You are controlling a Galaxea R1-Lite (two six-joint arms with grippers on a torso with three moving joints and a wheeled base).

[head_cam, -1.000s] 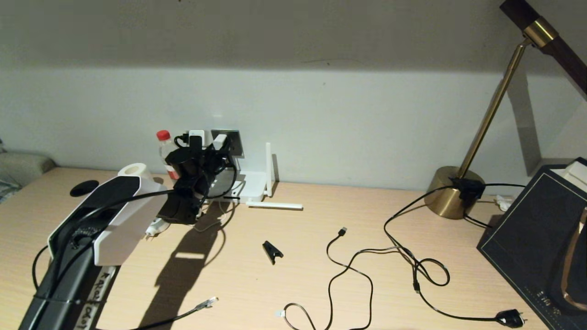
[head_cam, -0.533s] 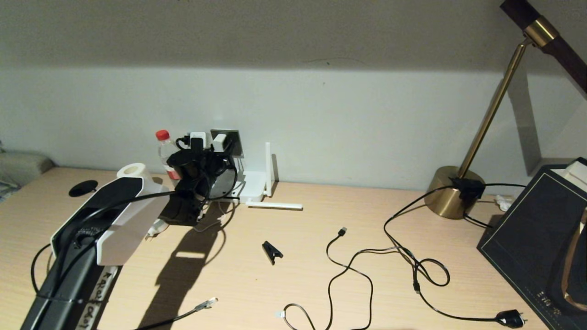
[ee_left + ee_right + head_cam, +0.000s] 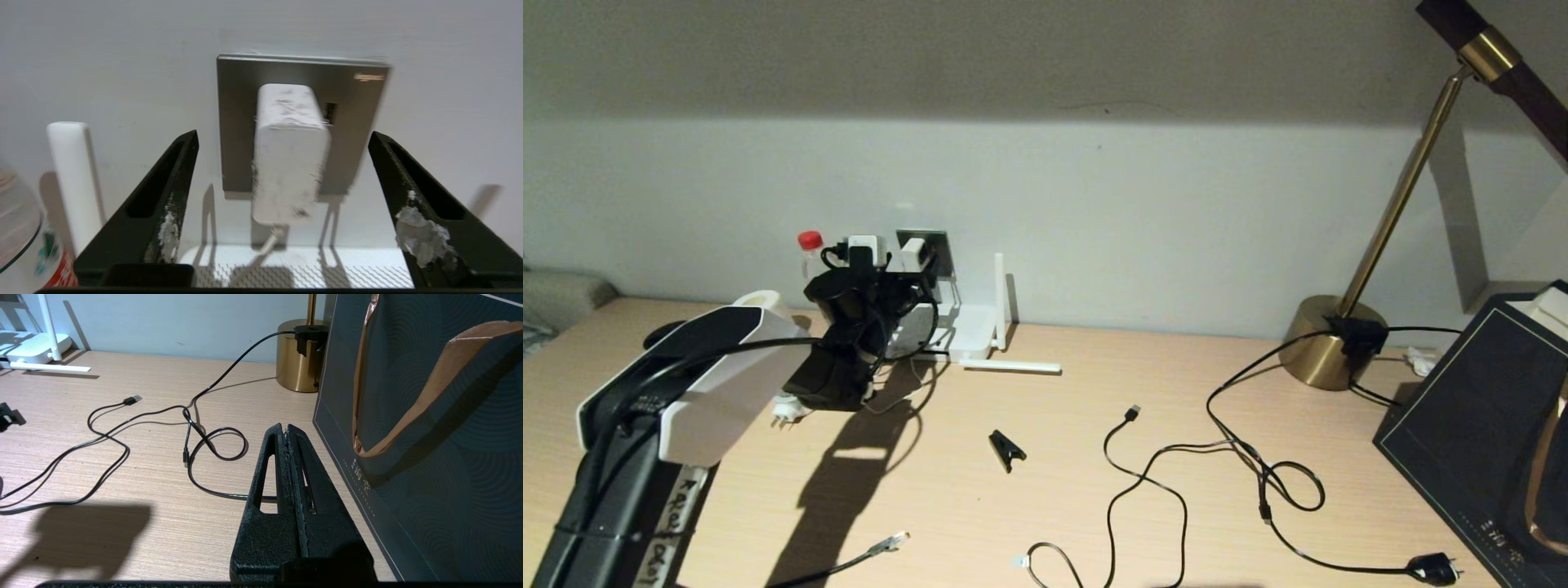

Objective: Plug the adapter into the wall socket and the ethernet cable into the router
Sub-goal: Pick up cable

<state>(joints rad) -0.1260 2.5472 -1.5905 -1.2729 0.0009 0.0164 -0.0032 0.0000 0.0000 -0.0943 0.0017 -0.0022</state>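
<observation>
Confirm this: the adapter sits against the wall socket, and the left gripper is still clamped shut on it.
Not quite. The left wrist view shows the left gripper open, its fingers spread clear on either side of the adapter. The adapter does sit against the wall socket.

Left claw (image 3: 282, 163) spread wide, arm outstretched; right claw (image 3: 288, 430) closed

adapter (image 3: 291, 151) in wall socket (image 3: 355, 122)
</observation>
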